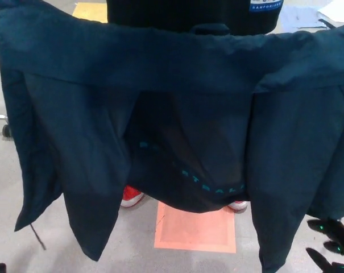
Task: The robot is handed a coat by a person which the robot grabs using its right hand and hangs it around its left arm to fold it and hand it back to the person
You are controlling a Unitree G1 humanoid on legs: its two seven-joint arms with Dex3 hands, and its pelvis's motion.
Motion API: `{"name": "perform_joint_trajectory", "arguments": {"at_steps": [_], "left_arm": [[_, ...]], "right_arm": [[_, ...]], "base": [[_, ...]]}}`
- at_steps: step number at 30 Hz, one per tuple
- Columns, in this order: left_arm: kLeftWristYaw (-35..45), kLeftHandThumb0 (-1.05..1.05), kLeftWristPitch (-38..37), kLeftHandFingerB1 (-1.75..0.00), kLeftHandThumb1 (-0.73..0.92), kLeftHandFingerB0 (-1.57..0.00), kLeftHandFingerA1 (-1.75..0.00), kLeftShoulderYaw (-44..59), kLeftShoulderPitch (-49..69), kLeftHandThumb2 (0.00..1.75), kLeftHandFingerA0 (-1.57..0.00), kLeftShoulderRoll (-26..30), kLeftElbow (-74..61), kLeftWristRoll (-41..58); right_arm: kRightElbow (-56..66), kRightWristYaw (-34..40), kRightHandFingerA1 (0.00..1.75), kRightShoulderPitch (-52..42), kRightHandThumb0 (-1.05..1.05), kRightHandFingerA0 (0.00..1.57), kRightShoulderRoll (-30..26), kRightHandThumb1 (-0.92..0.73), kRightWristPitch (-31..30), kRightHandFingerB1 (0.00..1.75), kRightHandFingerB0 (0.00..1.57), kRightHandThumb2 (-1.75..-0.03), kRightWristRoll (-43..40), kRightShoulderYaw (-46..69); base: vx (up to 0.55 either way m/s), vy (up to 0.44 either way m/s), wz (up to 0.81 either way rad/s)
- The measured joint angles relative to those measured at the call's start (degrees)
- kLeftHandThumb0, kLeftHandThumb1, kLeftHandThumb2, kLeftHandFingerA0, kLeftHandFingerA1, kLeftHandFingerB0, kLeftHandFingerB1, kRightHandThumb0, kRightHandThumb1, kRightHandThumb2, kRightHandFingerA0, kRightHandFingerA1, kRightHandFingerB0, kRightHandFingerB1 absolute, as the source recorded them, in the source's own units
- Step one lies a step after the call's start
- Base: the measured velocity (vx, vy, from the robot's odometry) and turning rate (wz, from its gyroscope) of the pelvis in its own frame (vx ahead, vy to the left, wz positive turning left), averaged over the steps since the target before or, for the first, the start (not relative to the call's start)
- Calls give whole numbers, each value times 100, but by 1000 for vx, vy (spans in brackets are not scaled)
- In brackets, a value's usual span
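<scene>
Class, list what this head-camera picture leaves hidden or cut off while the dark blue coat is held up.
1. Person, head view: only a black torso shows. The top edge cuts the rest, and the dark blue fabric coat covers the legs.
2. Red shoes: mostly behind the coat's hem.
3. Robot's right hand: cut off by the bottom-right corner.
4. Whatever holds the coat's upper corners: outside the frame.

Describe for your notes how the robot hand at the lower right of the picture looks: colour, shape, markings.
The right hand is black, with slim, tapering fingers that carry small green glowing spots. No cable shows, and its arm is outside the picture.
</scene>
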State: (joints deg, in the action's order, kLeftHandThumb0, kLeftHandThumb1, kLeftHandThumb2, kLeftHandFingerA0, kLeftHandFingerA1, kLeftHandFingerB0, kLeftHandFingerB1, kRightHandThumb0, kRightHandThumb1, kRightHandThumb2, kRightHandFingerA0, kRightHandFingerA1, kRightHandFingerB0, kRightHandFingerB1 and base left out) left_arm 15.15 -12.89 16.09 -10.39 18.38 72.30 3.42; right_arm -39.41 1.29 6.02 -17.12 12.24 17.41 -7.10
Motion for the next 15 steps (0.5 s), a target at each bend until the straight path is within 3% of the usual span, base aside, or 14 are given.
{"name": "perform_joint_trajectory", "arguments": {"at_steps": [3, 4, 6, 7, 8, 9, 10, 11, 12, 15], "left_arm": [[6, -67, -1, -33, 91, -20, -35, -2, 0, 67, -22, -26, -2, -1], [6, -66, -1, -34, 89, -22, -36, -3, 0, 66, -26, -27, -2, -1], [7, -66, -2, -35, 91, -24, -37, -4, -1, 66, -27, -33, -5, -1], [8, -65, -2, -37, 88, -26, -39, -4, -2, 66, -29, -35, -5, -1], [8, -65, -2, -37, 88, -26, -39, -4, -2, 66, -29, -38, -6, -1], [8, -65, -2, -36, 88, -25, -39, -4, -2, 66, -29, -38, -6, -1], [8, -65, -2, -36, 88, -23, -38, -4, -4, 66, -28, -41, -7, 0], [8, -65, -2, -36, 88, -23, -38, -3, -4, 66, -28, -42, -6, 0], [8, -63, -3, -35, 90, -21, -38, -3, -5, 66, -27, -42, -7, 0], [8, -64, -4, -34, 90, -20, -37, -4, -7, 66, -28, -43, -8, -1]], "right_arm": [[817, 2, 54, -321, -72, 35, 18, -61, 60, 48, 26, -95, 3, 107], [895, 3, 41, -350, -63, 38, 20, -73, 67, 37, 36, -62, 2, 118], [1432, 7, 42, -523, -63, 41, 45, -69, 91, 38, 38, -62, 6, 198], [1588, 8, 57, -572, -62, 39, 56, -55, 96, 51, 31, -96, 8, 226], [1922, 8, 57, -664, -62, 39, 84, -55, 101, 51, 31, -96, 8, 294], [2069, 9, 42, -694, -60, 44, 98, -66, 104, 40, 41, -61, 7, 321], [2257, 10, 55, -731, -61, 41, 112, -55, 108, 49, 29, -95, 7, 351], [2518, 11, 55, -774, -61, 41, 130, -55, 110, 49, 29, -95, 7, 387], [2727, 11, 36, -801, -63, 46, 141, -64, 117, 34, 42, -61, 7, 423], [3396, 13, 36, -849, -66, 46, 153, -63, 133, 34, 42, -62, 3, 593]], "base": [[0, 0, 0], [0, 0, 0], [0, 0, 0], [0, 0, 0], [0, 0, 0], [0, 0, 0], [0, 0, 0], [0, 0, 0], [0, 0, 0], [0, 0, 0]]}}
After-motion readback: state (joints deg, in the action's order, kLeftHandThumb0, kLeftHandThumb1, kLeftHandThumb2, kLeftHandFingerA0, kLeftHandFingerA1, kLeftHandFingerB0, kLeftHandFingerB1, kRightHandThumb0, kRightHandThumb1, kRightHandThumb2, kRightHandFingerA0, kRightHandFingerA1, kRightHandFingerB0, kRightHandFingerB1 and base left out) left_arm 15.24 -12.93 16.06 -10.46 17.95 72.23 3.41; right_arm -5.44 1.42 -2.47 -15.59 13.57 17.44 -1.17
